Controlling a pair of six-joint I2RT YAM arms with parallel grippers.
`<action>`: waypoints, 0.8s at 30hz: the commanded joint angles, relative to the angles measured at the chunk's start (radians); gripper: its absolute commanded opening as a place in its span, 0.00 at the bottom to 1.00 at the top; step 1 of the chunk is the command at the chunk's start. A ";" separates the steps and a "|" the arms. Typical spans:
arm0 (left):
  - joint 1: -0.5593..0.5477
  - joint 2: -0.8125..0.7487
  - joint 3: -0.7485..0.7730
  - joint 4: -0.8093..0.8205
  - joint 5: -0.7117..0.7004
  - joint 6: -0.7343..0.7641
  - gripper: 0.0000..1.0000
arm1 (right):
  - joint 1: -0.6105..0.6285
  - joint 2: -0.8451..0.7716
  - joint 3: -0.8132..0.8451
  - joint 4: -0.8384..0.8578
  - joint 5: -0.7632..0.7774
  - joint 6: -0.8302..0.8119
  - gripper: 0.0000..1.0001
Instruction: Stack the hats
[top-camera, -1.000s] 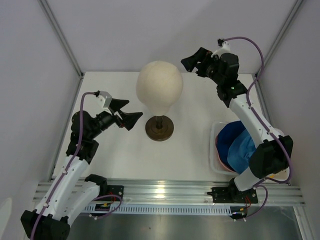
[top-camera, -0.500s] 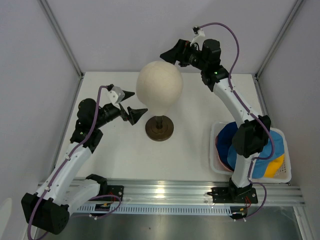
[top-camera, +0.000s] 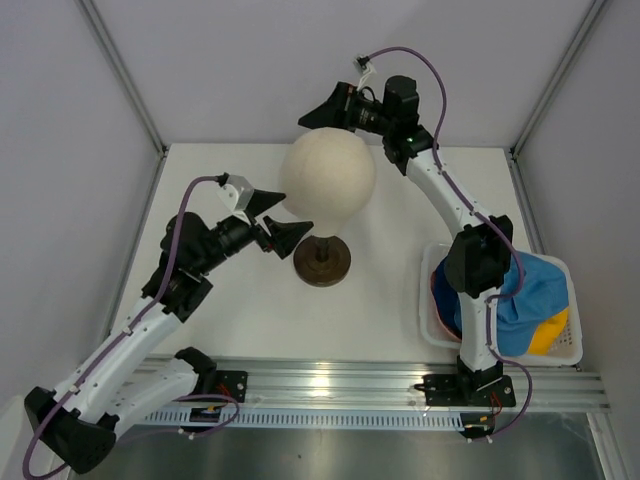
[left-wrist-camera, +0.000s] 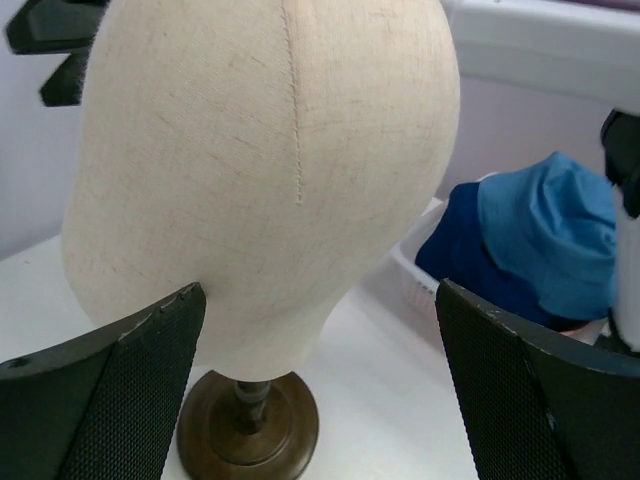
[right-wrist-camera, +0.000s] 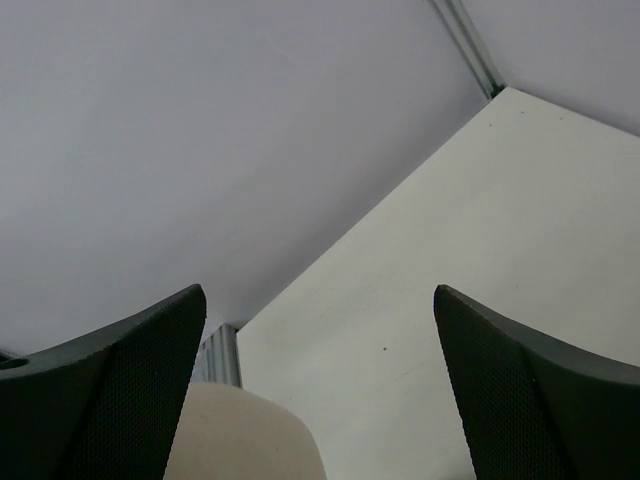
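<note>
The hats lie heaped in the white basket (top-camera: 428, 330) at the right. The light blue hat (top-camera: 530, 290) is on top, the navy hat (top-camera: 452, 300) is under it on the left, and the yellow hat (top-camera: 548, 335) is at the near right. A thin pink edge (top-camera: 433, 288) shows at the left. In the left wrist view I see the navy hat (left-wrist-camera: 470, 260) and the light blue hat (left-wrist-camera: 550, 230). My left gripper (top-camera: 283, 218) is open and empty beside the mannequin head's lower left. My right gripper (top-camera: 322, 113) is open and empty, high behind the head's top.
The cream mannequin head (top-camera: 328, 185) stands on its dark round base (top-camera: 322, 262) mid-table. It fills the left wrist view (left-wrist-camera: 270, 170), and its top shows in the right wrist view (right-wrist-camera: 250, 440). The right arm (top-camera: 455, 205) reaches from the basket side over the table's back.
My right gripper has swung left from the back right to behind the head's top. My left gripper has moved right, up against the head. The head has shifted slightly.
</note>
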 joint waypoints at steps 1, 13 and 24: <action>-0.124 0.042 0.067 -0.042 -0.170 -0.120 1.00 | 0.063 0.020 0.025 0.061 -0.080 0.033 0.99; -0.505 0.093 0.124 -0.231 -0.781 -0.201 1.00 | 0.114 0.044 0.024 0.068 -0.169 0.050 0.98; -0.534 -0.036 0.095 -0.328 -0.901 -0.199 1.00 | 0.017 0.064 0.221 -0.199 -0.040 -0.118 1.00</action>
